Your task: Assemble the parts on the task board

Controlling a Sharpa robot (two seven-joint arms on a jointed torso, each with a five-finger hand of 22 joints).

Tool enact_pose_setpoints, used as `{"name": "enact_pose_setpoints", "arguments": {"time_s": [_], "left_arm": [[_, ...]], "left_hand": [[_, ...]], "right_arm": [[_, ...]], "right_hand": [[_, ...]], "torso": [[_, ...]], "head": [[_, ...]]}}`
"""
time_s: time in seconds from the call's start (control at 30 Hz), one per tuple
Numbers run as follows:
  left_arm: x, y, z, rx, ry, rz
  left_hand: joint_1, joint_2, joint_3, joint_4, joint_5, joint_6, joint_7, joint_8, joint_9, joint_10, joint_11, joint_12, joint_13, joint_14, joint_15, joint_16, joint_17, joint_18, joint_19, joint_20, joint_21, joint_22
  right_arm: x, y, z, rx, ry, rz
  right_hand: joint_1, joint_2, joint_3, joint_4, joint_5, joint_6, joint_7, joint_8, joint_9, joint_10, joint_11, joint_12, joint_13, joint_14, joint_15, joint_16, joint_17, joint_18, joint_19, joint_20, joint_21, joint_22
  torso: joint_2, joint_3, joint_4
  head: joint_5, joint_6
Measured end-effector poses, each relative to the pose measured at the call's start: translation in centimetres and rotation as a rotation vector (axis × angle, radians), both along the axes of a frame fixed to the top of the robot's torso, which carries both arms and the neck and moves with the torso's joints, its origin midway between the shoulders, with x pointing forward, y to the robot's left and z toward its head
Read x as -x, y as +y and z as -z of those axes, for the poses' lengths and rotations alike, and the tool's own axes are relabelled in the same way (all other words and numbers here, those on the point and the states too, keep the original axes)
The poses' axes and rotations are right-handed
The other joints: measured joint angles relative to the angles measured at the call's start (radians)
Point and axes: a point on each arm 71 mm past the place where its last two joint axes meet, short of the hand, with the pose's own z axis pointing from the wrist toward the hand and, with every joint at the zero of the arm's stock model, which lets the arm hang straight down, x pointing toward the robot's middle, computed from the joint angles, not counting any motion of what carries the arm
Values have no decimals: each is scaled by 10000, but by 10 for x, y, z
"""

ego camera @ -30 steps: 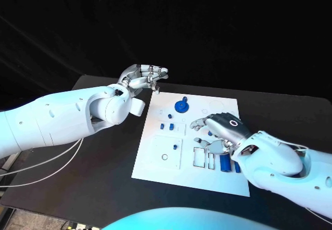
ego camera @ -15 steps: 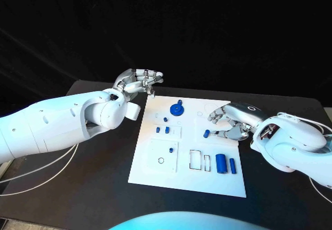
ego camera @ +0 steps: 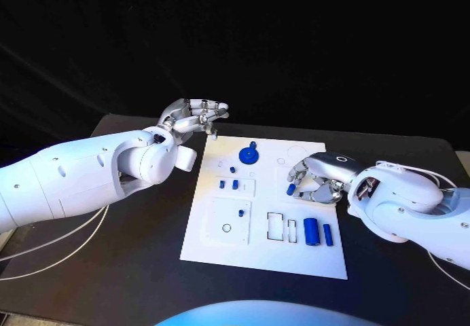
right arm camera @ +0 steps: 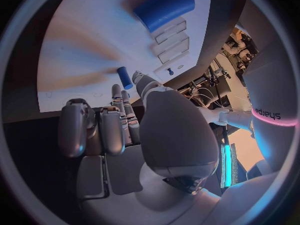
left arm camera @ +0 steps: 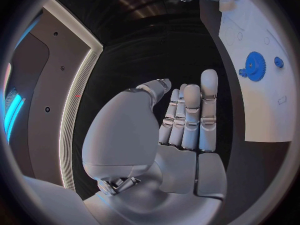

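The white task board (ego camera: 221,244) lies in the middle of the black table. My right hand (ego camera: 321,179) hovers over the board's right side and reaches around a small blue peg (ego camera: 292,189) with thumb and fingertips, not yet gripping it; the right wrist view shows the same peg (right arm camera: 125,77) on the board (right arm camera: 87,40). My left hand (ego camera: 197,115) hangs beyond the board's far left corner, fingers curled together, holding nothing. On the board are a blue gear (ego camera: 250,155), four other small blue pieces (ego camera: 229,183), a thick blue cylinder (ego camera: 312,231) and a thinner blue bar (ego camera: 328,235).
Rectangular slots (ego camera: 284,227) sit beside the cylinder, with a small ring (ego camera: 228,228) and a tiny blue piece (ego camera: 240,213) in the square panel at the near left. Bare black table (ego camera: 117,258) surrounds the board. The left wrist view shows the gear (left arm camera: 253,65).
My right hand has drawn back from the board's near right parts toward the far side, uncovering the cylinder and bar, with its fingertips now around the peg. The left hand has barely moved.
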Motion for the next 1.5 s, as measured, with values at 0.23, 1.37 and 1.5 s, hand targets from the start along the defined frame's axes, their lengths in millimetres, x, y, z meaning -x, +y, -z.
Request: {"name": "enact_pose_setpoints", "arguments": {"time_s": [0.23,1.37,1.5], "left_arm": [[0,0,0,0,4,3],[0,2,0,-11,48,16],[0,2,1,-15,51,9]], "left_hand": [[0,0,0,0,0,0,0,0,0,1,0,0,-1,0,0,0,0,0,0,0,0,0],[-40,41,0,0,0,1,-1,-1,0,-35,-37,49,17,-36,-36,0,-32,-1,0,0,0,18],[-40,41,0,0,0,0,-1,-1,0,-35,-37,49,17,-36,-36,0,-31,-1,0,0,0,18]], "right_arm": [[-3,5,4,114,99,-51],[3,10,6,194,-851,-32],[8,11,-2,-222,-1101,-54]], "right_hand": [[108,108,369,225,39,234,-23,112,-33,397,-36,23,-89,31,-31,-1,-32,0,0,0,279,-1],[531,309,2671,-456,-843,1386,-284,927,115,1763,-244,-132,-91,14,-299,264,302,-1,0,-285,776,-5],[202,274,2675,-455,-959,1392,-295,930,115,1943,-379,-255,-21,14,-299,264,302,0,0,-285,776,-5]], "torso": [[-1,1,18],[-29,7,2],[-37,8,-7]], "head": [[12,-40],[0,-198],[-10,-198]]}}
